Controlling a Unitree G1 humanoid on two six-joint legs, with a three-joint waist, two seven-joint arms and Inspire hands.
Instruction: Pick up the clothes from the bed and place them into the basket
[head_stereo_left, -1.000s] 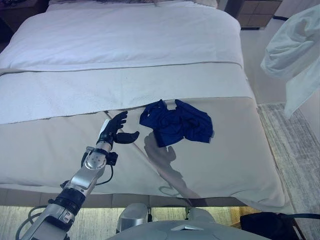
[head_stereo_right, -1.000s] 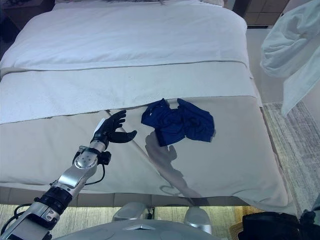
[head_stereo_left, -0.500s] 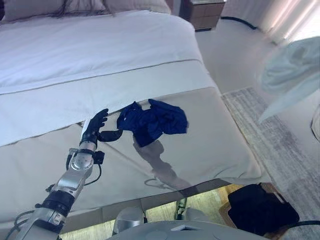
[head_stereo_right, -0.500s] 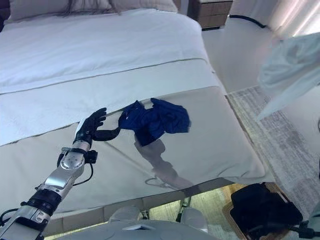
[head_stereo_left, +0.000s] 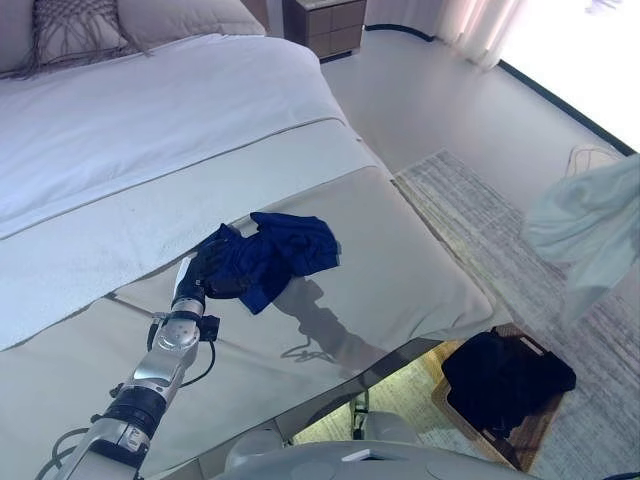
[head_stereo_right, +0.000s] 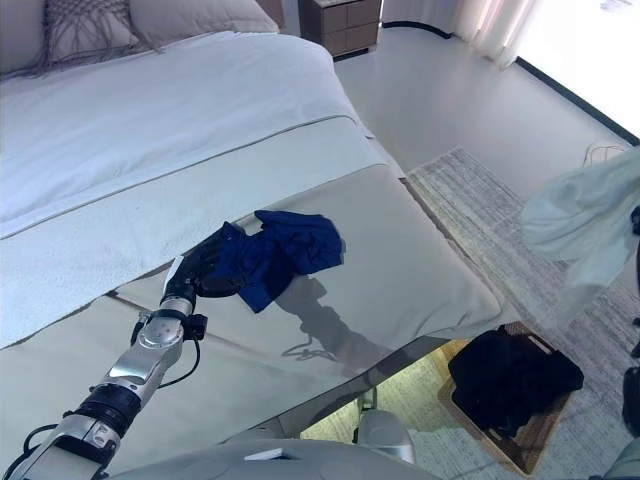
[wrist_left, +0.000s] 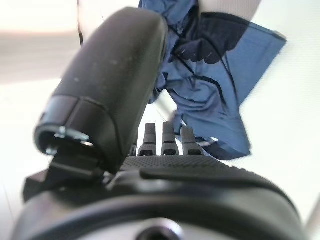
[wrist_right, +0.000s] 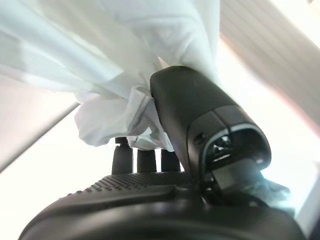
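- Clothes: two items are visible. A dark blue garment (head_stereo_left: 268, 258) lies crumpled on the beige cover (head_stereo_left: 400, 270) at the foot of the bed (head_stereo_left: 150, 130), near the bed's right edge.
- A pale white garment (head_stereo_left: 590, 225) hangs in the air at the right of the head views, over the grey rug (head_stereo_left: 500, 220) and above and slightly beyond the basket.
- Basket (head_stereo_left: 520, 435): it stands on the floor just beside the lower right corner of the bed, partly on the rug. Its brown rim shows around a dark mass of black cloth (head_stereo_left: 505, 375) that fills it.
- Left hand (head_stereo_left: 205, 272): it hovers above the left edge of the dark blue garment, not in contact with the fabric. In the left wrist view the thumb (wrist_left: 112, 80) stands up in front of the blue cloth, and the fingers (wrist_left: 171, 134) reach forward toward the folds; their tips are visible, and they do not grip the cloth.
- Right hand (wrist_right: 165, 165): it shows in its own wrist view and in part at the right edge of the right eye view. The thumb (wrist_right: 205, 115) and fingers (wrist_right: 142, 159) pinch a bunched fold of the pale white garment, which drapes away from the hand.
- Bed: white bedding covers the upper part, and pillows (head_stereo_left: 120, 20) lie at the head. A wooden nightstand (head_stereo_left: 330, 20) stands beyond the bed's right side.
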